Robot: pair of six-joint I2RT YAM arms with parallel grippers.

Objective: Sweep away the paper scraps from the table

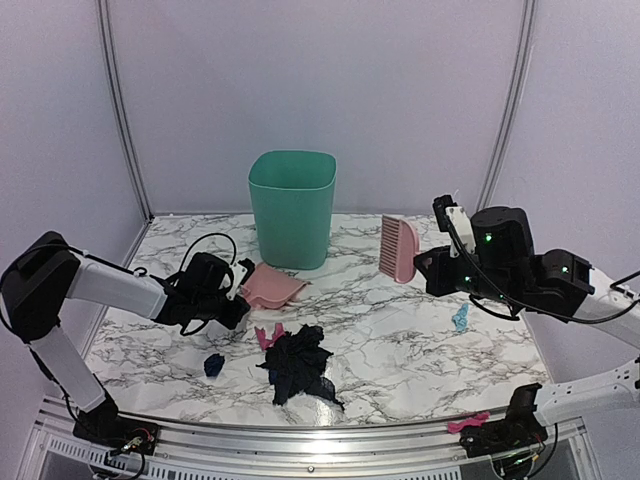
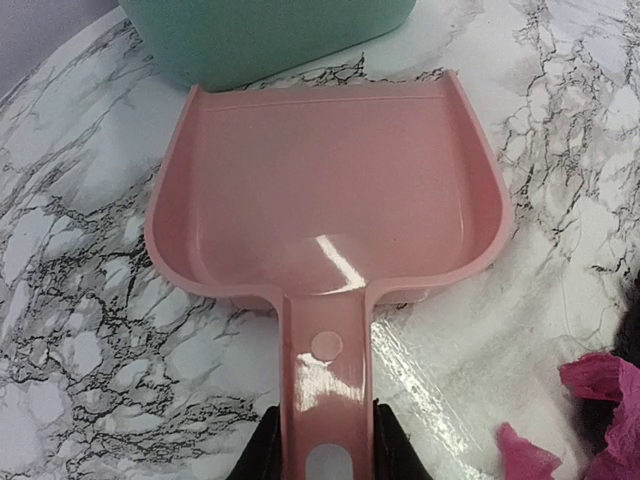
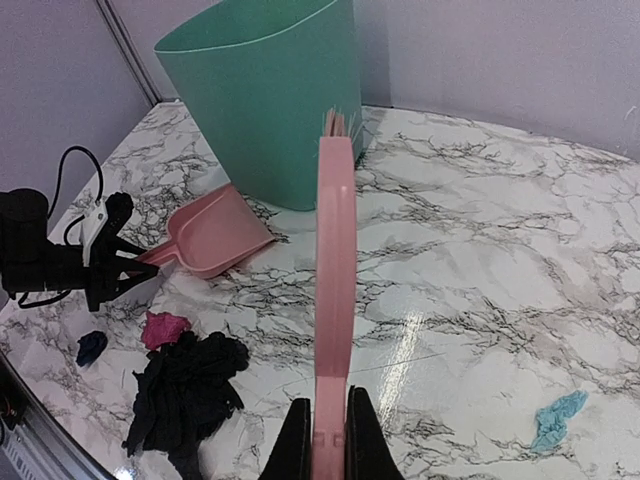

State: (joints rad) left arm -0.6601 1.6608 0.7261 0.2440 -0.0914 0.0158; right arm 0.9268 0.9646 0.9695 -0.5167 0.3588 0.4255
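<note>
Marbled surface (image 1: pixel 420 360) carries the dark scraps (image 1: pixel 300 368) front-centre, nearer the left gripper (image 2: pixel 325 455), which pinches the dustpan (image 2: pixel 330 200) handle, its mouth facing the bin (image 1: pixel 292 205), away from them. The right gripper (image 3: pixel 325 440) clamps the brush (image 3: pixel 335 260) upright, well right of them.

No readable text, labels or numbers, perhaps from blur.

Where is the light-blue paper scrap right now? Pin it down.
In the top view the light-blue scrap lies on the table's right side, near the right arm, apart from the black pile.
</note>
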